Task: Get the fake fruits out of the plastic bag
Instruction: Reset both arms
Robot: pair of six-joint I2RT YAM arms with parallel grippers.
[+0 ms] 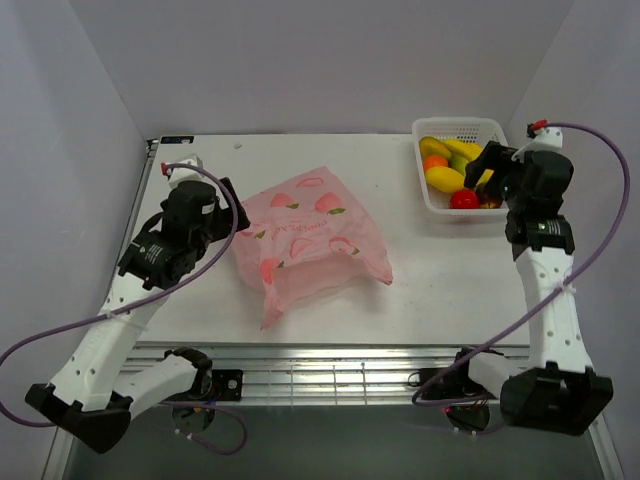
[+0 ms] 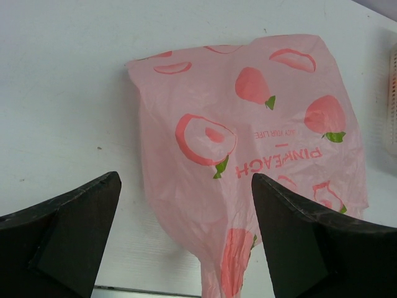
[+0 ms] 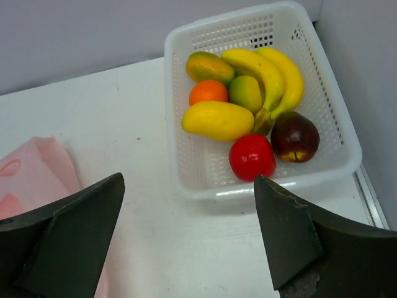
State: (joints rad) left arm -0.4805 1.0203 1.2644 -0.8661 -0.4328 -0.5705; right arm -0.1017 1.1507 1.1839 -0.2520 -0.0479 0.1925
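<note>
The pink plastic bag printed with peaches lies flat and crinkled on the white table; it also shows in the left wrist view. No fruit shape shows through it. My left gripper is open and empty at the bag's left edge, its jaws spread above the bag's near end. The fake fruits lie in a white basket: a red round one, an orange one, a yellow oval one and others. My right gripper hangs open and empty over the basket's near side.
The basket stands at the table's back right corner and also holds bananas and a dark red apple. Grey walls close in the table on three sides. A metal rail runs along the front edge.
</note>
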